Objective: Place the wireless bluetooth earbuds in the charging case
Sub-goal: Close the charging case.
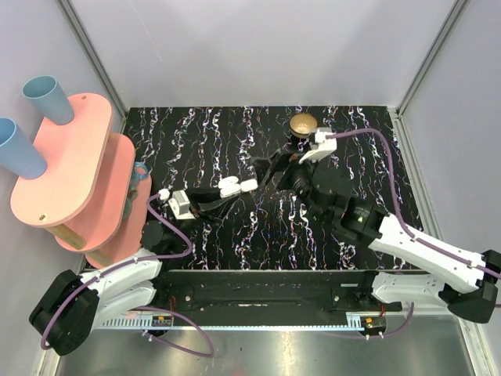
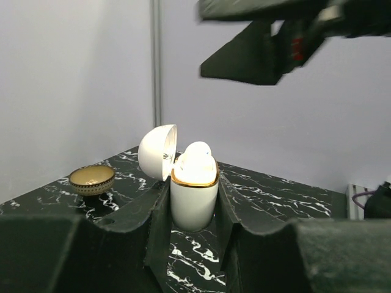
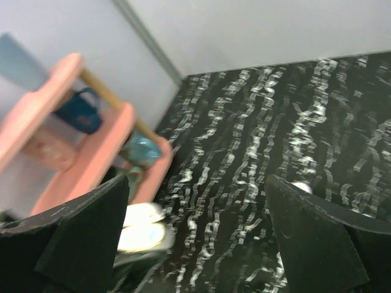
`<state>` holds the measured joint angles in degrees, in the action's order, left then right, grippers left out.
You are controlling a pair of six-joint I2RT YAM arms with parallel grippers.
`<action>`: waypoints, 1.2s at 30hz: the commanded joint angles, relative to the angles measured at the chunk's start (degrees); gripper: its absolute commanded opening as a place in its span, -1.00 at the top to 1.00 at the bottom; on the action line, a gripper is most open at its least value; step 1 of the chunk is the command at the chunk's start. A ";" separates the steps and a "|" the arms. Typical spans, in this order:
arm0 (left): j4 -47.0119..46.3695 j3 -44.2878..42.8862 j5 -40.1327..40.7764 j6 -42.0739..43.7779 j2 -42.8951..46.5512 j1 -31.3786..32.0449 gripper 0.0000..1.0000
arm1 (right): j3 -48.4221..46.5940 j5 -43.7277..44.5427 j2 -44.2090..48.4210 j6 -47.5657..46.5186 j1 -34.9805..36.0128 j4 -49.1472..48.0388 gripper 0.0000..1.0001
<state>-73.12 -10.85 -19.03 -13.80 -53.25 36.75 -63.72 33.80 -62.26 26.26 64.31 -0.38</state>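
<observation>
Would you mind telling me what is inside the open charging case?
A glossy white earbud sits in the charging case, poking above its gold rim beside the flipped-back lid. Whether a second earbud lies behind it is hidden, as are the wells below the rim.

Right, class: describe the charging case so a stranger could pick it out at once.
Start at the black, white-veined table and find the left gripper near its middle. Held in it is the charging case, a small white rounded pod with its lid flipped open. Unlike the gold dish at the far edge, it is white with a thin gold rim.
</observation>
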 commanded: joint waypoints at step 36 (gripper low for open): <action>-22.33 -16.57 -29.75 -12.47 -8.79 -0.10 1.00 | -2.81 -31.42 0.21 6.61 -15.45 13.49 -0.99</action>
<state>-73.63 -25.43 -47.83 -25.61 -61.98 36.75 -64.55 6.35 -61.47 32.23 49.06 16.53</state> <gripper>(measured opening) 0.336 0.994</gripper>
